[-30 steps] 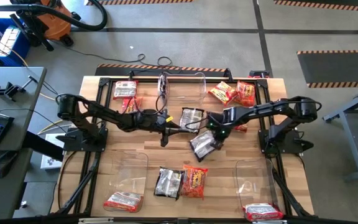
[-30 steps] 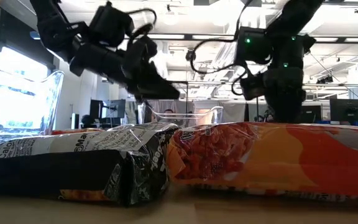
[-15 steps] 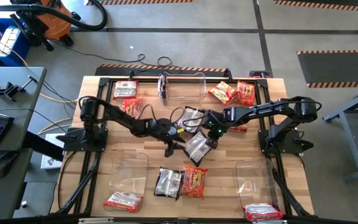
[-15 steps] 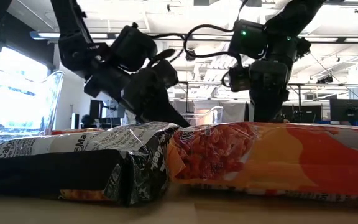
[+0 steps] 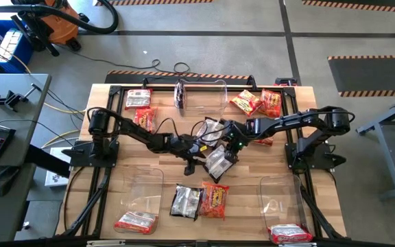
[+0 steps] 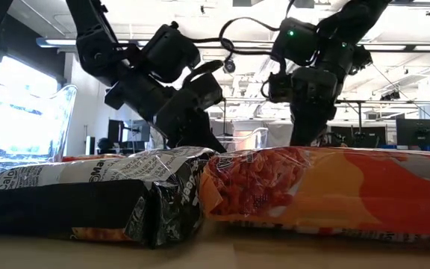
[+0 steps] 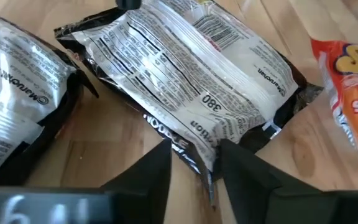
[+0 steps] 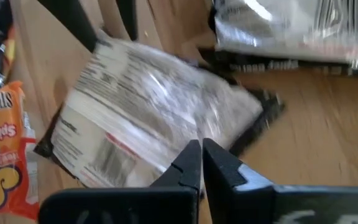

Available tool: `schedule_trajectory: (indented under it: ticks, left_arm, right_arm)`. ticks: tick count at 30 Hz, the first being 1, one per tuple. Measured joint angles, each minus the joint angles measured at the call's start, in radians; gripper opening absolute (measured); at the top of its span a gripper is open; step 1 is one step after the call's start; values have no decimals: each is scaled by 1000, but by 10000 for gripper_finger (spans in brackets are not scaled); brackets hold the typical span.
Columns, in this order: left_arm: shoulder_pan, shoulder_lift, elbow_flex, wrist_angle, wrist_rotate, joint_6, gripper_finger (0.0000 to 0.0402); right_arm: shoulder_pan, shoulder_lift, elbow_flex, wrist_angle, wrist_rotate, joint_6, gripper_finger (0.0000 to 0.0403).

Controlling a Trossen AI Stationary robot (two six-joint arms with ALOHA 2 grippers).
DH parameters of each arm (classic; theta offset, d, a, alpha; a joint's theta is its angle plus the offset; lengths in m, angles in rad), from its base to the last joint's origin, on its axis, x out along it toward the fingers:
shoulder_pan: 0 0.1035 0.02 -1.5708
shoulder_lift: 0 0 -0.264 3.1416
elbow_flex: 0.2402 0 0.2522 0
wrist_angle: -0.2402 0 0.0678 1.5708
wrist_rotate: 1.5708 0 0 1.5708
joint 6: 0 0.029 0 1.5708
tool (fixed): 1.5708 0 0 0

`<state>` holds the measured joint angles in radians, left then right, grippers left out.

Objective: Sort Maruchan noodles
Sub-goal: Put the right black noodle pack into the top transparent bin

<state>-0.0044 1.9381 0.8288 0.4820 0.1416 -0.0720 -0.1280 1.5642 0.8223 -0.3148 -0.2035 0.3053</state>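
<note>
Two dark black-silver packets [image 5: 213, 129] lie at the table's centre, one [image 5: 218, 160] just below the other, with both grippers meeting over the lower one. More noodle packets are scattered about: red ones [image 5: 138, 99] at upper left, orange-red ones [image 5: 258, 103] at upper right, and a black packet [image 5: 185, 202] beside an orange packet [image 5: 214, 200] at lower centre. Among the clear bins, the upper-centre bin [image 5: 201, 95] holds a dark packet at its left end, the lower-left bin [image 5: 140, 198] holds a pinkish packet [image 5: 135, 221], and the lower-right bin [image 5: 282, 208] holds another [image 5: 291, 233]. The left gripper [image 7: 194, 163] has its fingers partly spread astride the lower dark packet's edge. The right gripper [image 8: 202, 163] has its fingers pressed together, its tips on that packet's far end. Since a second ago the left arm has reached in from centre-left, and the packet has shifted slightly left.
</note>
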Motion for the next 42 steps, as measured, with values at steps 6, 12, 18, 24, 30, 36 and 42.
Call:
schedule_trajectory:
  ticks: [6, 12, 18, 24, 30, 36, 42]
  left_arm:
    - [-6, 0, 0, -15, -4, 79, 17]
    - [-6, -8, 1, -11, -121, 213, 3]
    - [-6, -50, 0, -10, -240, 373, 1]
    - [-8, -98, 0, -5, -261, 398, 0]
    - [-17, -124, -1, -12, -304, 417, 0]
    - [-25, -125, 0, -5, -325, 418, 0]
    - [-31, -125, 0, 13, -369, 403, 0]
  right_arm:
    - [-3, -38, 31, -66, -15, -54, 41]
    - [-26, -188, -79, 2, -57, -55, 61]
    - [-77, -317, -390, 495, -173, 184, 73]
    - [-84, -337, -542, 650, -135, 386, 152]
    - [-72, -333, -593, 711, -36, 420, 245]
    - [-72, -333, -609, 788, -41, 414, 265]
    - [-72, -329, -609, 815, -44, 409, 265]
